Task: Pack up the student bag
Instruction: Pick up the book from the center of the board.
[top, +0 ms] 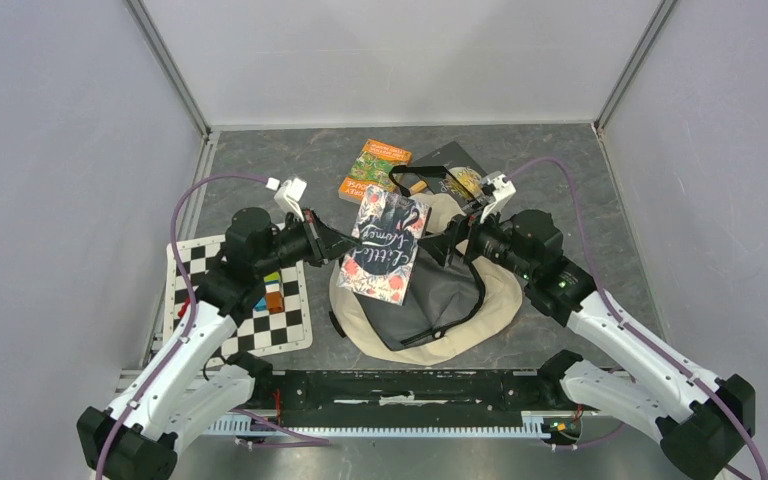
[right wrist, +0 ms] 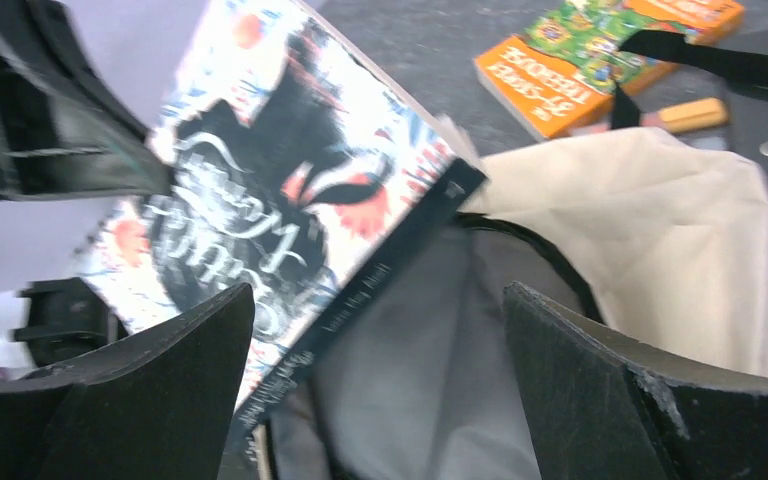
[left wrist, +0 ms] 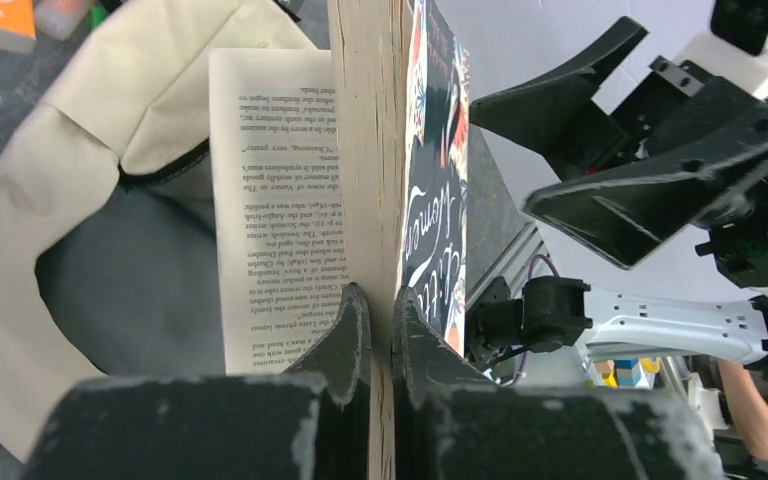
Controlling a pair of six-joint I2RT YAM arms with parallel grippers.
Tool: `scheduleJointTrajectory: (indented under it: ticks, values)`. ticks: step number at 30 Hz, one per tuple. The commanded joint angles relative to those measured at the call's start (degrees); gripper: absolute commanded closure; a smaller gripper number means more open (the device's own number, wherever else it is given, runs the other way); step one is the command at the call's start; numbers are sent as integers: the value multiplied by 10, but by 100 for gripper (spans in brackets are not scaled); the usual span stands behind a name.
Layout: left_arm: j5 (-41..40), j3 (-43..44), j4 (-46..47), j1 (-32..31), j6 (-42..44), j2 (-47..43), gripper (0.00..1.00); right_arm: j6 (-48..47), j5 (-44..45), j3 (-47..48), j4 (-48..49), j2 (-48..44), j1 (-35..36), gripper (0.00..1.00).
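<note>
We've got left gripper (left wrist: 380,300) clenched on dark floral paperback book (top: 388,245), tilted over cream fabric backpack w/ grey lining (top: 500,300), which lies in front of both arms, mouth open. Right gripper (right wrist: 378,295) spread wide, holding nothing, next to the book. We reckon bag's soft, floppy, light. Grab book w/ right gripper to take it from left.

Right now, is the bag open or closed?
Open. The bag gapes wide, and you can see its grey inside.
</note>
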Motion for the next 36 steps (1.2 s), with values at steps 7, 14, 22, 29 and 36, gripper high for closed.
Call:
scheduleJointTrajectory:
  ticks: [7,14,22,29,36]
  values:
    - [-46,-17,145,-23,-94,-34,98,169,-94,-75,169,-28,3,2]
    - [-34,-25,171,-26,-99,-27,98,267,-149,-125,317,15,10,2]
    - [5,-40,221,-28,-113,-30,98,263,-140,-94,337,59,31,11]
    - [20,-53,230,-28,-122,-37,97,238,-111,-86,320,56,34,67]
    - [-25,-38,128,-28,-66,-56,12,165,-82,-75,243,6,33,100]
